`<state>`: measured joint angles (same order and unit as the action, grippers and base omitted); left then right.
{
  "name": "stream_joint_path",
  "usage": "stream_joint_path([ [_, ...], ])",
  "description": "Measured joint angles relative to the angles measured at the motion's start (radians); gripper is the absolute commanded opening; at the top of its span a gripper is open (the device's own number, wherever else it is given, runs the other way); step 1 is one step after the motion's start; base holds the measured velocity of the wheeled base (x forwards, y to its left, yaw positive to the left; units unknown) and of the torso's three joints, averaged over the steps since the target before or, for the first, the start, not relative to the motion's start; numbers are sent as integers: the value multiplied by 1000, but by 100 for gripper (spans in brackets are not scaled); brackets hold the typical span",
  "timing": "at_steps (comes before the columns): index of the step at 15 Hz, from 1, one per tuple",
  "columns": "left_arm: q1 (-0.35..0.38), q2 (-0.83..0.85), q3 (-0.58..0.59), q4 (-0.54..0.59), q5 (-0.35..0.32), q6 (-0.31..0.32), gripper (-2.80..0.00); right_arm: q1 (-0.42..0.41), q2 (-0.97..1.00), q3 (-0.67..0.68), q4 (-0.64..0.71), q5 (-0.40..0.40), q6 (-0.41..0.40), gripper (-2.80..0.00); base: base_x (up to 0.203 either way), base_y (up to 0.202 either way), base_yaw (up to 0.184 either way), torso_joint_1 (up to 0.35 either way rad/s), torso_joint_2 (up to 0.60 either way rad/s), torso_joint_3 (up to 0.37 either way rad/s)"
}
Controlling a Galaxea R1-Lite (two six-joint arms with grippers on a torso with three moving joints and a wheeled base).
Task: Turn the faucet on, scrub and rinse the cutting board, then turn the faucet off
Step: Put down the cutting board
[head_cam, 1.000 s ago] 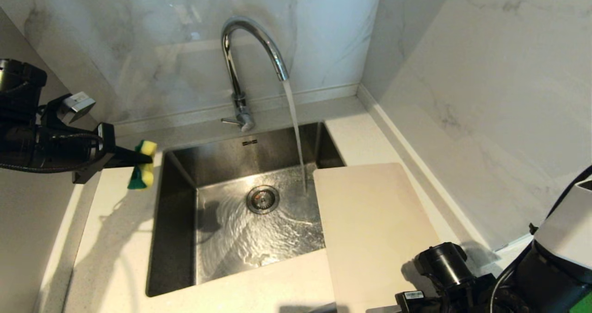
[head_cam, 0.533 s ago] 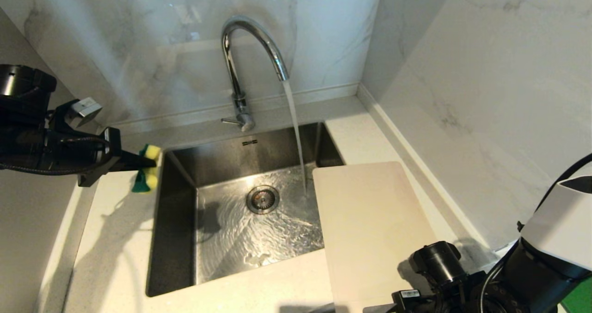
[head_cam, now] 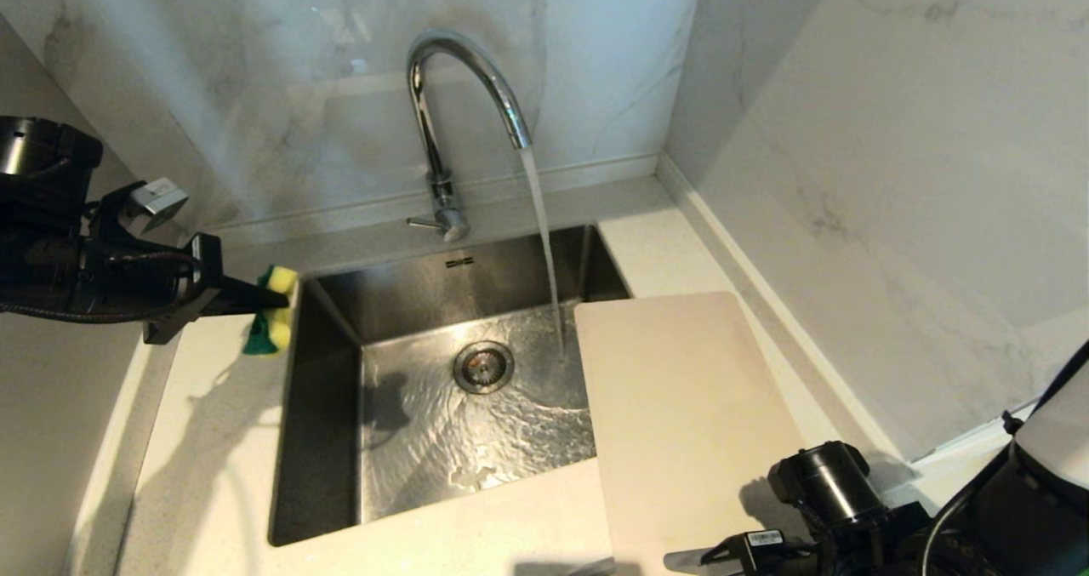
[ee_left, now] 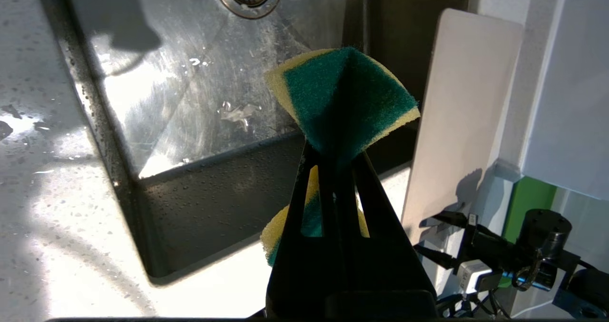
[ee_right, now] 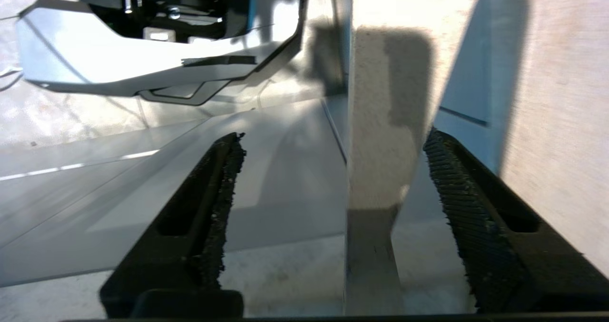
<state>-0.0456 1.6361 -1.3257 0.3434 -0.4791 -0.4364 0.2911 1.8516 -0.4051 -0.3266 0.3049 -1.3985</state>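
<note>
Cutting board lies flat on the counter, touching the right rim of the sink, its far left corner just overhanging the basin. From the left wrist view it reads as a pale slab on the far side of the sink. Surface looks dry and unscrubbed as far as I can tell.

Faucet stands behind the sink, water running from the spout into the basin and landing just left of the board's far corner. So step one, tap on, is done.

Right gripper is at the board's near edge, jaws spread wide with the board's edge standing between the pads, nothing pinched. Only its body and one finger show at the bottom of the head view.

Left gripper hangs over the counter at the sink's far left corner, pressed together on a green-and-yellow sponge, which is folded by the squeeze.

Left to do, my read: get the board under the stream, scrub with the sponge, rinse, close the lever.
</note>
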Motion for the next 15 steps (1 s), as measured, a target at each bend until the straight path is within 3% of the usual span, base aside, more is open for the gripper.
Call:
stream_joint_path([
  [9,-40,-66,0,14,41,-27,-280,-2,-168,49,-1,57,1,0,0,0,0,0,0,0],
  [13,-55,-88,1,27,56,-27,-280,-3,-249,53,-2,134,30,0,0,0,0,0,0,0],
  [14,-61,-93,0,27,66,-28,-280,-3,-278,49,-3,160,63,-280,0,0,0,0,0,0],
  [15,-63,-96,1,28,71,-28,-280,-8,-304,45,-3,191,93,-280,0,0,0,0,0,0],
])
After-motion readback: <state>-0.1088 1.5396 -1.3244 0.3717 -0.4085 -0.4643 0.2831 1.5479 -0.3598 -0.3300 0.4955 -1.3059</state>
